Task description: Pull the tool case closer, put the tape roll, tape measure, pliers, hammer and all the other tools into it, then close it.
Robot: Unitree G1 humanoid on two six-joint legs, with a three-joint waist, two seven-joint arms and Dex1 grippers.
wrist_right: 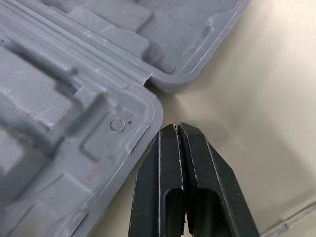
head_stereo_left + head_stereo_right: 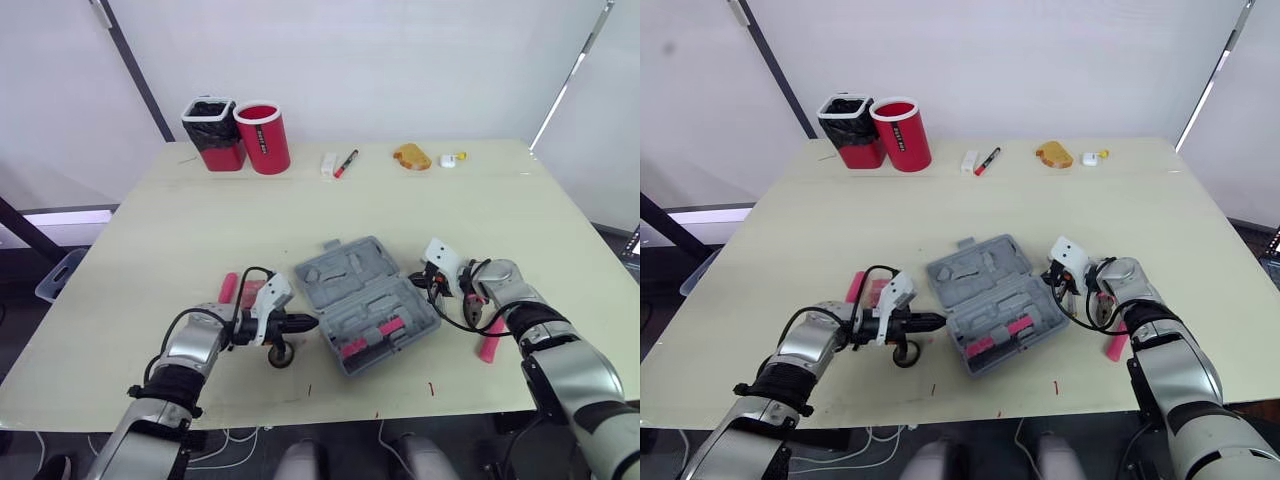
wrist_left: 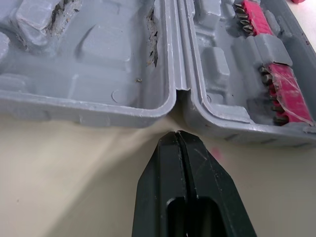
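The grey tool case lies open near the table's front edge, with red bit holders in its nearer half. My left gripper is shut and empty, its tip just short of the hinge notch on the case's left side. My right gripper is also shut and empty, its tip against the case's right side near a corner. A black tape roll stands below my left gripper. A red tool and a pink handle lie behind my left wrist. Another pink-handled tool lies under my right forearm.
At the back left stand a red bin with a black liner and a red cup. A white block, a red marker, a yellow object and a small white item lie along the far edge.
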